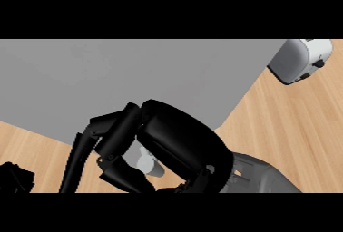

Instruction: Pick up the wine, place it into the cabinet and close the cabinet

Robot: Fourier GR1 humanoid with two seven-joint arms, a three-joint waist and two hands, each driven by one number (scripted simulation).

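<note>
**Right hand clasped around the wine, close under the camera**

Black and large in the lower middle of the head view, the right hand (178, 140) sits nearest the camera, its grey forearm running off toward the lower right. Its fingers (117, 131) are curled, and a small pale, rounded piece shows in the gap between fingers and palm. By the task this is judged to be the wine (146, 164); most of it is hidden, so its long axis cannot be told for certain.

Directly beyond the hand lies a broad grey surface, taken to be the cabinet (134, 77), filling the upper left and middle. Its right edge slants across the wooden bench (295, 122). A white and grey toaster (300, 59) stands on the bench at the upper right, well apart from the hand.

At the lower left corner a dark shape shows, probably the left hand (15, 176); whether its fingers are released or clenched cannot be told.

The right hand is plainly the nearer one to the wine, with the cabinet lying ahead of it.
</note>
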